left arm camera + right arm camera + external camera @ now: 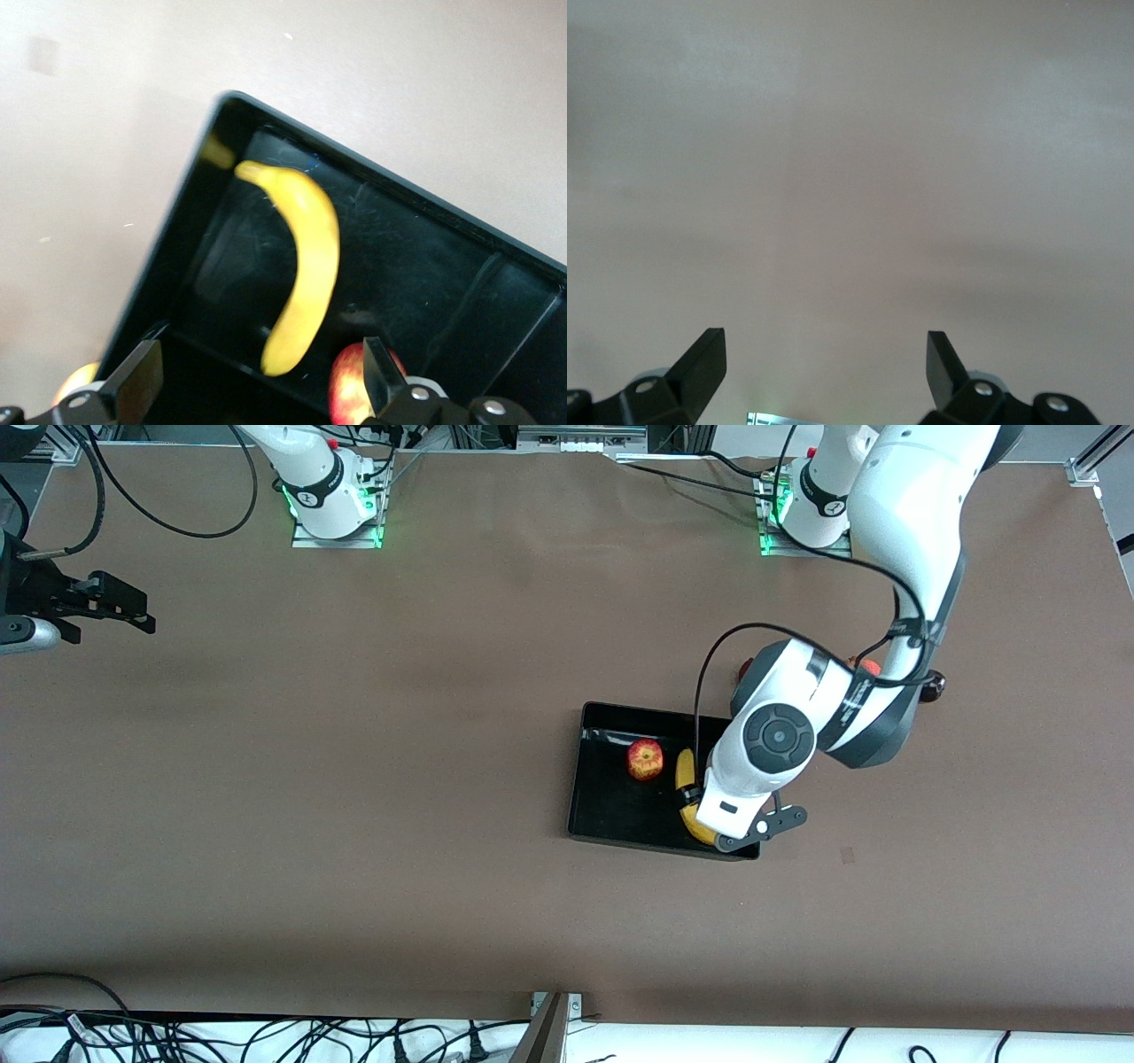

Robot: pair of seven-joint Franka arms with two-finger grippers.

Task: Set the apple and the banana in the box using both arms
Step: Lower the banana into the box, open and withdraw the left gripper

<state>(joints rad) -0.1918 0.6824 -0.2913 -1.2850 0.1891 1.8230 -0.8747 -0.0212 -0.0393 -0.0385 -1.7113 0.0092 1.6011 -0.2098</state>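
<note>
The black box (604, 802) lies mid-table, toward the left arm's end. Inside it rest the red-yellow apple (645, 759) and, beside it toward the left arm's end, the yellow banana (685, 770), partly hidden under the left wrist. In the left wrist view the banana (306, 266) lies free on the glossy floor of the box (425, 257), with the apple (348, 390) beside one finger. My left gripper (259, 376) hangs open over the box, holding nothing. My right gripper (115, 609) waits open over bare table at the right arm's end, and its fingers (704, 359) frame only tabletop.
Small red fruits (744, 666) (871, 666) and a dark one (932, 685) lie on the table, farther from the front camera than the box and partly hidden by the left arm. A red-yellow fruit (75, 382) sits just outside the box wall.
</note>
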